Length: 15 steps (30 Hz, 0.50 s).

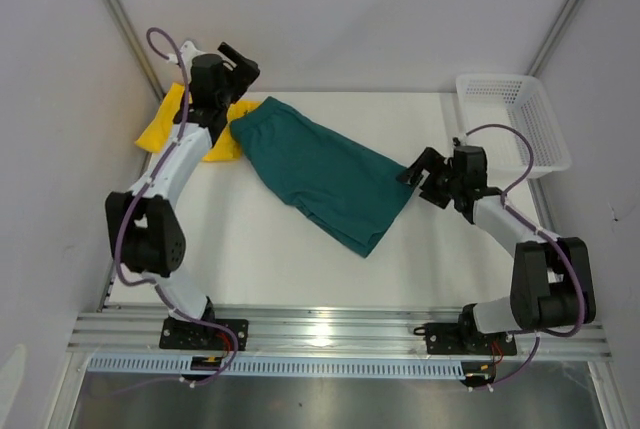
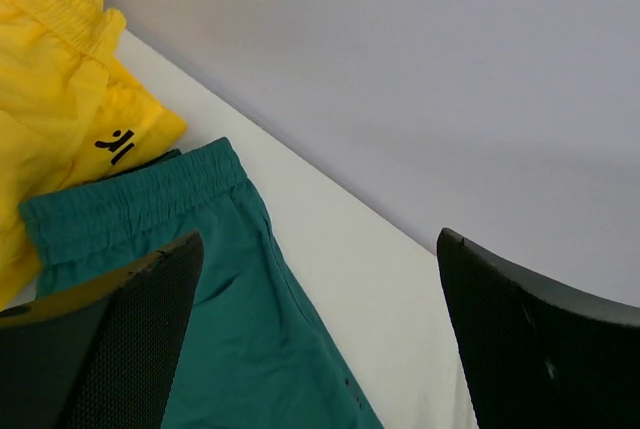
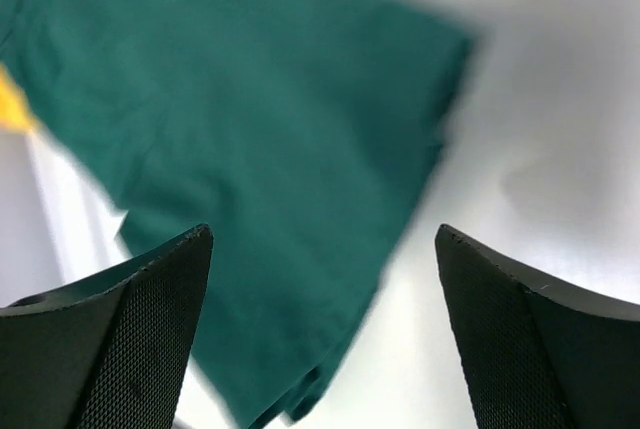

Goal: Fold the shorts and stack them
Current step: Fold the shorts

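The teal green shorts (image 1: 325,171) lie folded, running diagonally across the white table, waistband at the far left. The yellow shorts (image 1: 168,126) lie bunched at the far left corner, partly under the left arm and the teal waistband. My left gripper (image 1: 243,61) is open and empty above the teal waistband (image 2: 130,204); the yellow shorts' dark logo (image 2: 120,145) shows in the left wrist view. My right gripper (image 1: 418,171) is open and empty at the teal shorts' right edge (image 3: 300,149), its jaws spread over the leg hem.
A white mesh basket (image 1: 515,121) stands at the far right corner. Grey walls close in the table (image 1: 250,249) at back and sides. A metal rail (image 1: 330,329) runs along the near edge by the arm bases.
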### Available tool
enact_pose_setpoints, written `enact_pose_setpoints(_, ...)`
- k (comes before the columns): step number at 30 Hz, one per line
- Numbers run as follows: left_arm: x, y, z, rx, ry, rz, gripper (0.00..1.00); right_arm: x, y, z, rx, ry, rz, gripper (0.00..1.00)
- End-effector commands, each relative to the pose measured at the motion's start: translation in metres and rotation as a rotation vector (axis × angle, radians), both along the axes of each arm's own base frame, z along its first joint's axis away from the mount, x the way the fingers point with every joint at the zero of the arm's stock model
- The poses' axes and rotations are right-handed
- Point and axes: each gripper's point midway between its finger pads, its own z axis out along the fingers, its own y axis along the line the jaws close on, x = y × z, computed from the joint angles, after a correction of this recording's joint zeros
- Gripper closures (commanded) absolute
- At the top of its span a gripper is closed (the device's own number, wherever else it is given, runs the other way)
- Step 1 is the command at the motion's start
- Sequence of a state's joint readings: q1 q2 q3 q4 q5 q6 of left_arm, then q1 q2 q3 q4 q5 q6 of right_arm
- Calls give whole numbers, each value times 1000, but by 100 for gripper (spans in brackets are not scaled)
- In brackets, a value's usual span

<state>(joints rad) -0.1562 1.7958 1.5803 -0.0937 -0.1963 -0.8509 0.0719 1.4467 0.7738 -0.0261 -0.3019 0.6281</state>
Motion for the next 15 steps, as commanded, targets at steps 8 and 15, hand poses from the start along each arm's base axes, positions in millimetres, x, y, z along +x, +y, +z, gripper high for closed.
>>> enact_pose_setpoints(8,-110,5,-11,90,49,-107,1,-88,86,-1,173,126,142,3)
enact_pose_setpoints(15,-154,12,-11,101,33,-114,1,-109,102,-19,172,180,76,1)
